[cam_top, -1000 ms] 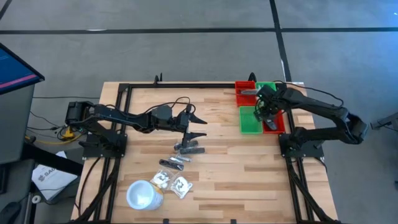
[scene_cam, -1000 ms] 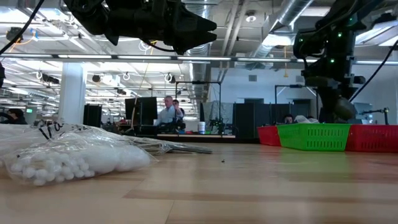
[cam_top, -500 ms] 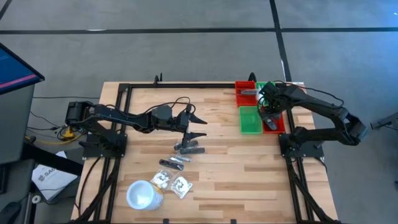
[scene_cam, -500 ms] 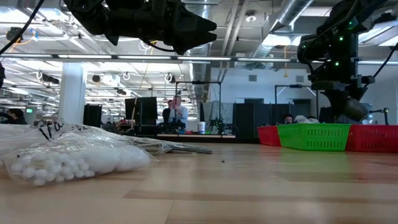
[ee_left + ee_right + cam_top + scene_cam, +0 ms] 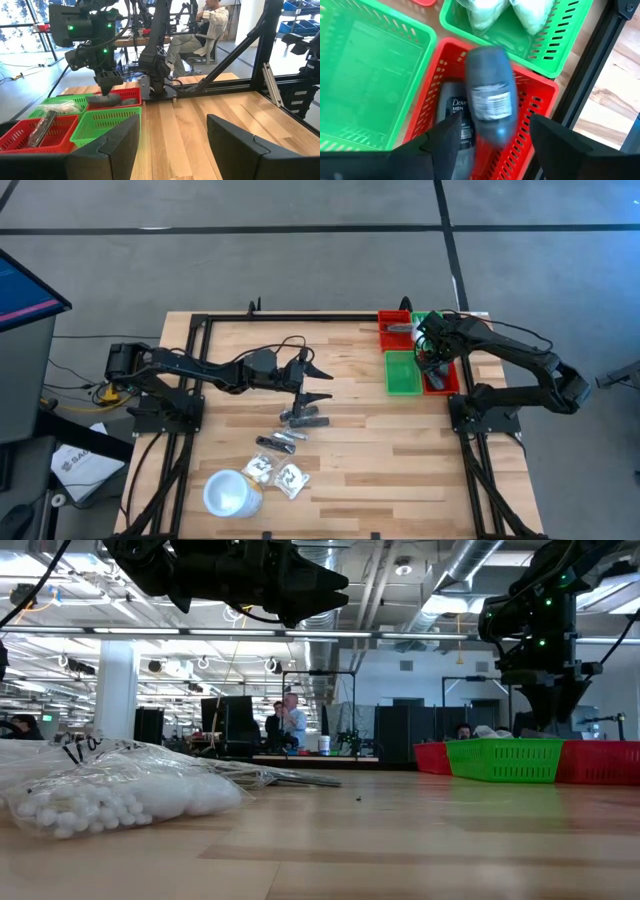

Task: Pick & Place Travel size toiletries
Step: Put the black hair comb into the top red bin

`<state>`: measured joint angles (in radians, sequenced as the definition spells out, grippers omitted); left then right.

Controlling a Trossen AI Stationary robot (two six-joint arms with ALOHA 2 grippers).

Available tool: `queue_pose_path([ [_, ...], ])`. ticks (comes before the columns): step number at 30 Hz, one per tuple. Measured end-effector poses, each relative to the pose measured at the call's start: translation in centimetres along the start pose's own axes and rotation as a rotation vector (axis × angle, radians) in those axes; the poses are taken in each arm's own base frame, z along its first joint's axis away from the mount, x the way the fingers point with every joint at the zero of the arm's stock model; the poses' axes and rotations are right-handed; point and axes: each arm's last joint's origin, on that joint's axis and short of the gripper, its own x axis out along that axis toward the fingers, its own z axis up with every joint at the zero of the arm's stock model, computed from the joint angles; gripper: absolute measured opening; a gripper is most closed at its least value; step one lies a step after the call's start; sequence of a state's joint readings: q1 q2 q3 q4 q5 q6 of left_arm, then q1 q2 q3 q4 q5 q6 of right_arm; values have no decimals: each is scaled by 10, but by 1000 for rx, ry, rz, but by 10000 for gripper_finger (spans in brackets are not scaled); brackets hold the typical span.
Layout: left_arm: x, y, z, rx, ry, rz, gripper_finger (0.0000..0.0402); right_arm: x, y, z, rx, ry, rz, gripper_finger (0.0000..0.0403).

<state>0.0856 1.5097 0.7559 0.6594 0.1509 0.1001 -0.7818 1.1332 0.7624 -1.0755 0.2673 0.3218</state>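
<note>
Planks of pale butcher-block wood make up the counter, ringed by a black metal frame. At its far right corner sit four small lattice-walled plastic baskets. The right hand hangs over the near red basket, its two dark fingers spread wide. Between them, in the right wrist view, a dark grey oblong tube with a silvery label appears blurred and free of both fingers, above a second dark grey tube printed with white lettering that lies on the red lattice floor. The green basket beside it shows only bare mesh. A further green basket holds clear soft sachets with white contents. In the left wrist view, the far red basket carries a flat dark sachet.

The left hand hovers over the counter's middle, its fingers standing wide with nothing between them. Just nearside of it lie two dark grey oblong cases, then one dark oblong item beside clear, silvery packets, then two clear crinkled sachets of white pellets. A white round cup stands beside those, at the near edge.
</note>
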Motion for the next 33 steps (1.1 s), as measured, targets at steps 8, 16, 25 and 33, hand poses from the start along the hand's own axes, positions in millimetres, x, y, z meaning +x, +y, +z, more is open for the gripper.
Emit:
queue_pose_path([
  [8,0,0,0,0,0,0,221,0,0,1,-7,-6,3,190],
  [16,0,0,0,-1,1,0,221,-1,5,0,-35,-22,16,167],
  [25,0,-1,-10,-46,104,-9,221,-10,34,6,-128,-173,187,152],
  [33,-5,-4,-31,-131,324,-19,221,-23,64,6,-231,-326,315,145],
])
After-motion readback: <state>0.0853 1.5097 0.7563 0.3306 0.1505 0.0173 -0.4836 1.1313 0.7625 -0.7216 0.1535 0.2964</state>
